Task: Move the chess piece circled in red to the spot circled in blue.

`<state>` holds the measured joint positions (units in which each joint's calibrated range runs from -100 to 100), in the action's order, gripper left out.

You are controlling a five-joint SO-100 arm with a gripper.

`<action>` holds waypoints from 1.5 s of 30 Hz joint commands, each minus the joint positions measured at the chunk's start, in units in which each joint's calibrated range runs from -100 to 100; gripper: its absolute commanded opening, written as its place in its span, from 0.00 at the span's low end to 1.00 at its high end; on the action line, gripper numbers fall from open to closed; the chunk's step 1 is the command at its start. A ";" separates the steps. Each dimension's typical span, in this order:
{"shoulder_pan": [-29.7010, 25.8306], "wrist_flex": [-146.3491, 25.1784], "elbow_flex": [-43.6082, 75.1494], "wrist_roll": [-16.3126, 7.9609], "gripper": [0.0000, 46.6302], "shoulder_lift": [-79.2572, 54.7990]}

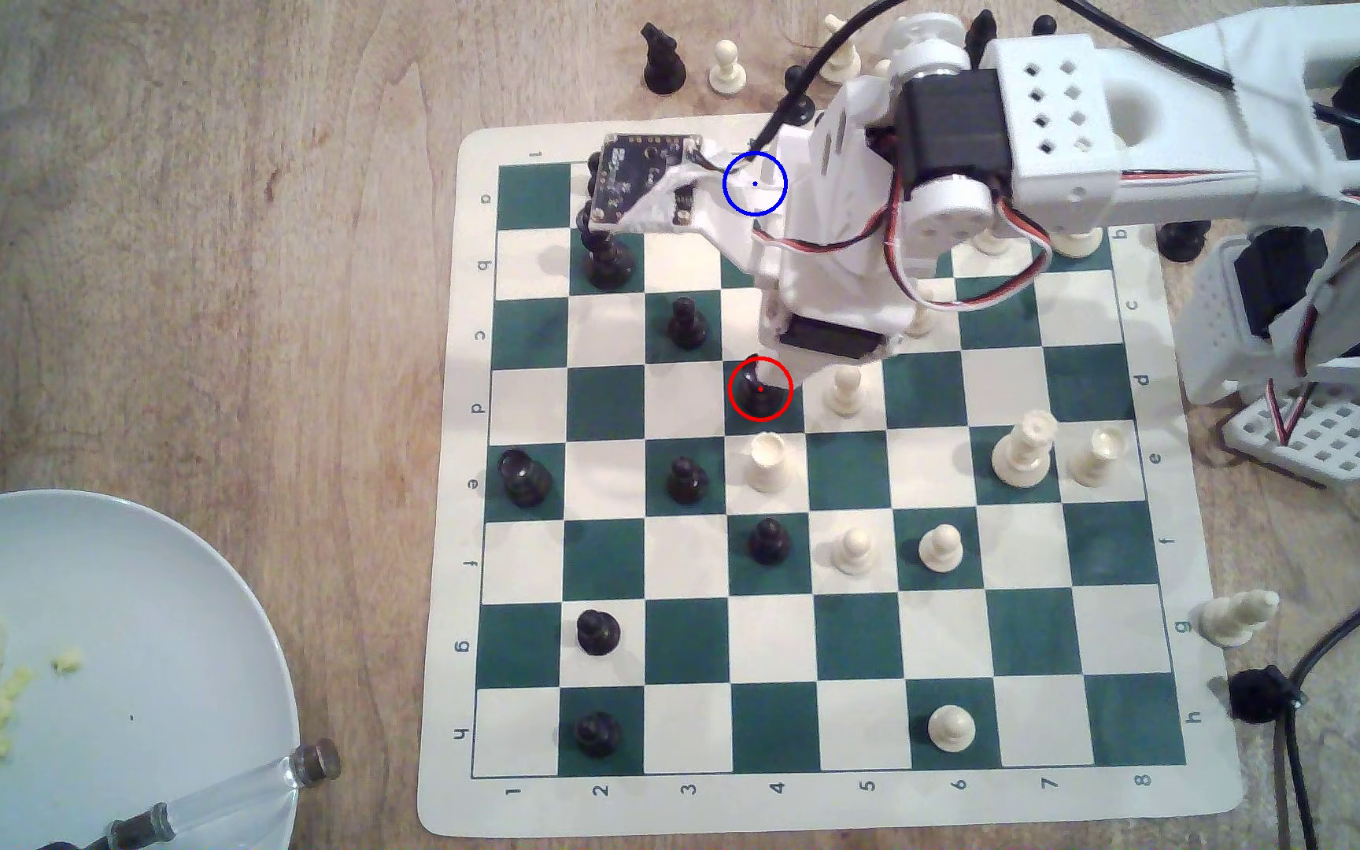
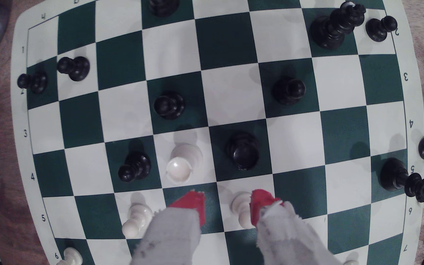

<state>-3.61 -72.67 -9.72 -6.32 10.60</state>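
While the white arm (image 1: 1069, 147) reached in from the upper right of the exterior view, its wrist hung over the middle of the green-and-cream chessboard (image 1: 816, 735) and hid the gripper's fingertips there. Just below the wrist, in the centre of that frame, the black rook (image 1: 767, 392) stood on a dark green square inside the red ring, partly covered by the arm. The blue-ringed spot (image 1: 755, 184) lay higher in the frame, near the board's top edge, with the arm's white plastic showing beneath the ring. A cream rook (image 1: 767, 462) stood on the square directly below the black rook, and a cream pawn (image 1: 846, 391) just to its right. A pale plate (image 1: 170, 588) with yellow crumbs filled the lower left corner. In the wrist view, the gripper (image 2: 227, 203) sat at the bottom centre with its two red-tipped fingers (image 2: 193, 203) spread apart and nothing between them; one tip overlapped a cream pawn (image 2: 241, 209). The black rook (image 2: 242, 151) stood upright on its dark square just above the fingertips, clear of both, with the cream rook (image 2: 183, 163) on the neighbouring square to its left in the frame.
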 commanded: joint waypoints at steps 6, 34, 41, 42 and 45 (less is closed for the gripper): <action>1.15 4.28 0.20 0.10 0.26 -3.64; 3.42 16.32 -8.51 0.29 0.34 -10.00; 3.42 16.81 -8.51 0.20 0.34 -10.68; 3.42 16.81 -8.51 0.20 0.34 -10.77; 3.42 16.98 -8.60 0.10 0.34 -10.94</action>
<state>-0.07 -56.57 -19.48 -6.18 -1.05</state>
